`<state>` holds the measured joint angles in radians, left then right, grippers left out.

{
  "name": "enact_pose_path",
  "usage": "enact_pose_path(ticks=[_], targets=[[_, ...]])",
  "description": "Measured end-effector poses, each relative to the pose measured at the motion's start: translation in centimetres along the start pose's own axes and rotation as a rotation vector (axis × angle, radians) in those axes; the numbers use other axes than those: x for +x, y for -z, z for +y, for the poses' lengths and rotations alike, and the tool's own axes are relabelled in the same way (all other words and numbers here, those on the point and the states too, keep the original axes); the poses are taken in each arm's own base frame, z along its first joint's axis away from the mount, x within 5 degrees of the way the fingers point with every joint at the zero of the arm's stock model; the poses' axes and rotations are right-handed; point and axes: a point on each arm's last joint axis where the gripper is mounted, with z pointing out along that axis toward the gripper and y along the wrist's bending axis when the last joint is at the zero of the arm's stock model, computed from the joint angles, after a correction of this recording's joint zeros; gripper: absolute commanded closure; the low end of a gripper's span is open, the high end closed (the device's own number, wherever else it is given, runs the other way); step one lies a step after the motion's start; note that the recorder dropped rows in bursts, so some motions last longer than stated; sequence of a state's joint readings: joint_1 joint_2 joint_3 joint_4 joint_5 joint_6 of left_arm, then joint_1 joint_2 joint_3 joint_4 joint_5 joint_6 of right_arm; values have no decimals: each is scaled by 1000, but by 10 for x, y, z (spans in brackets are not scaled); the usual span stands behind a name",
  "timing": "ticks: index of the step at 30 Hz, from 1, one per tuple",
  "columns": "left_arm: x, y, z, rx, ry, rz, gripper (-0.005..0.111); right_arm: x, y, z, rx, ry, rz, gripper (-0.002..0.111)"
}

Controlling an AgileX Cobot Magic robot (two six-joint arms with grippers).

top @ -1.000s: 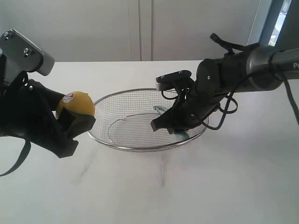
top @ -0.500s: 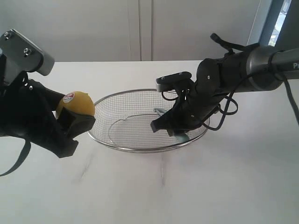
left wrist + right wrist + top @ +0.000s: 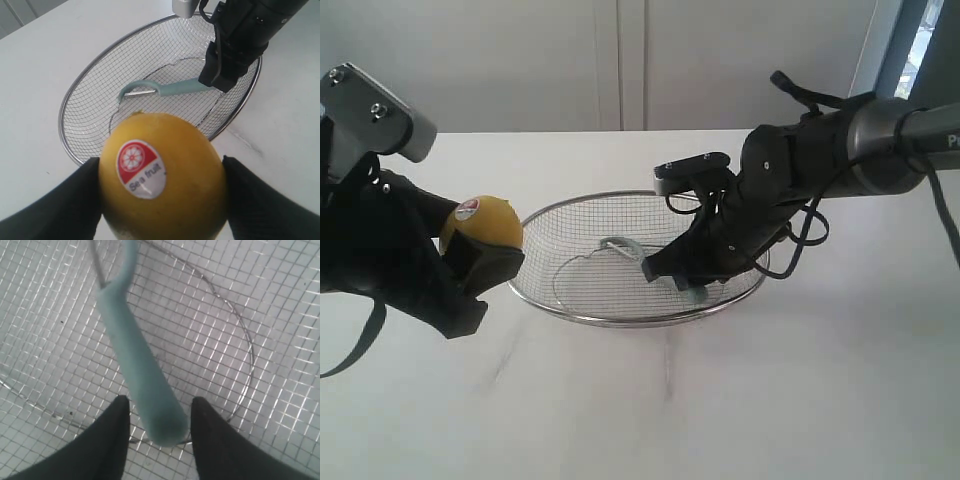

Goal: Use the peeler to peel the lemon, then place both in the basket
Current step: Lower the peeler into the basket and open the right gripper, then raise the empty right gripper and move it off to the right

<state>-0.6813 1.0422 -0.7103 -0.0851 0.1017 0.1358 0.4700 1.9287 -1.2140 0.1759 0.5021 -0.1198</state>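
Observation:
The yellow lemon with its red-and-white sticker is held above the table, left of the basket, with my left gripper shut on it. The silver wire-mesh basket stands at the middle. The teal-handled peeler is tipping over onto the basket's mesh floor, its blade head pointing left. My right gripper hovers low inside the basket over the handle's end. Its fingers straddle the handle, with mesh showing in the gaps either side, so it is open.
The basket rim rises around the right gripper on the near and right sides. The white table stretches in front of and to the right of the basket. A white wall stands behind.
The peeler has come out of the right gripper's hold and is now tipping over in the basket, head swung left. The left arm and lemon have not moved.

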Motion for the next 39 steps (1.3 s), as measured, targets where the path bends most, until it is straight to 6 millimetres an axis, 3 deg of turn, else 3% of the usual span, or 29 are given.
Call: enact_pose_path(ticks=[6,13,16,19,21,28,33,39], targets=[[0,0,0,0,0,0,107,-5,12,1,0,3,-44,69],[0,0,0,0,0,0,107,-17,77,8,-11,16,-178,69],[0,0,0,0,0,0,107,-11,128,11,3,62,-212,78],[0,0,0,0,0,0,107,5,167,11,33,105,-258,100],[0,0,0,0,0,0,107,21,193,12,46,120,-305,107],[0,0,0,0,0,0,107,93,233,12,49,129,-311,108],[0,0,0,0,0,0,107,126,253,13,55,136,-332,108],[-5,0,1,-15,0,-50,107,151,273,9,110,168,-427,108]])
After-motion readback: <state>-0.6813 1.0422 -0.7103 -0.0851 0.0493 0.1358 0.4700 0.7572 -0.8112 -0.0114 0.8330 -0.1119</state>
